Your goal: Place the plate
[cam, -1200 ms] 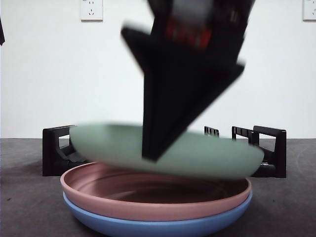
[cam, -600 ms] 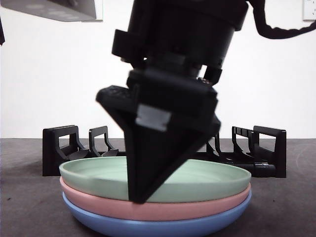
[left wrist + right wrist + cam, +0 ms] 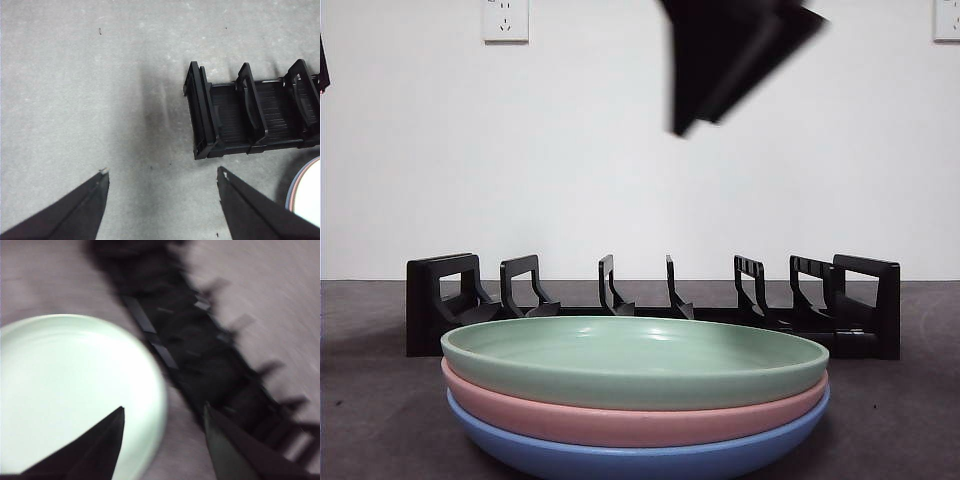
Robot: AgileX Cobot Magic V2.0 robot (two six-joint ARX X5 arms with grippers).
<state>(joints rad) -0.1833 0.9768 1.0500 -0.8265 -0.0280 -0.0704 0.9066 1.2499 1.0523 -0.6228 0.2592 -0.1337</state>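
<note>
A black slotted rack [image 3: 650, 300] stands on the grey table [image 3: 370, 400]; wall sockets [image 3: 506, 20] sit above.

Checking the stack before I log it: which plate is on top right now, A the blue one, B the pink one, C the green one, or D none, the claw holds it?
C: the green plate lies on the pink plate, with the blue plate at the bottom.

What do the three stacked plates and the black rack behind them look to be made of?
Green plate, pink plate and blue plate: probably matte plastic or melamine, judging by the solid pastel colour, soft sheen and thick rounded rims; glazed ceramic can't be excluded. Rack: likely moulded black plastic, with uniform dull dividers and ribbed slots.
</note>
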